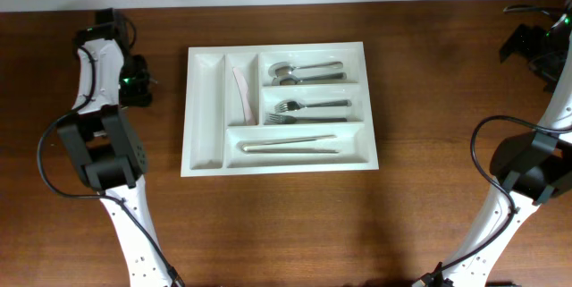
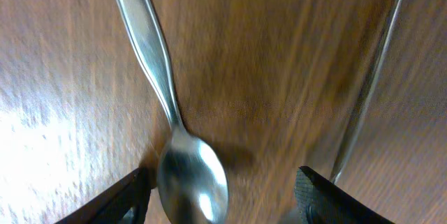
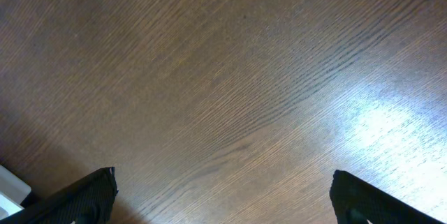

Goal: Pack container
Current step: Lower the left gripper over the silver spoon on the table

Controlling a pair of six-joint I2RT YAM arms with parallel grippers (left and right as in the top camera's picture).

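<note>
Right end effector (image 3: pixel 223 193), fingers spread wide, hangs above the wooden table (image 3: pixel 209 77)

One tray (image 1: pixel 204 108), three spoons (image 2: pixel 192 182), two forks (image 1: pixel 304 105)

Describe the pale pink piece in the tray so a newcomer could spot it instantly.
Find the white tray mid-table. Of its two long narrow compartments, the one nearer the spoons and forks holds the pink knife. It lies alone and is pale pink; those neighbours are silver metal.
</note>
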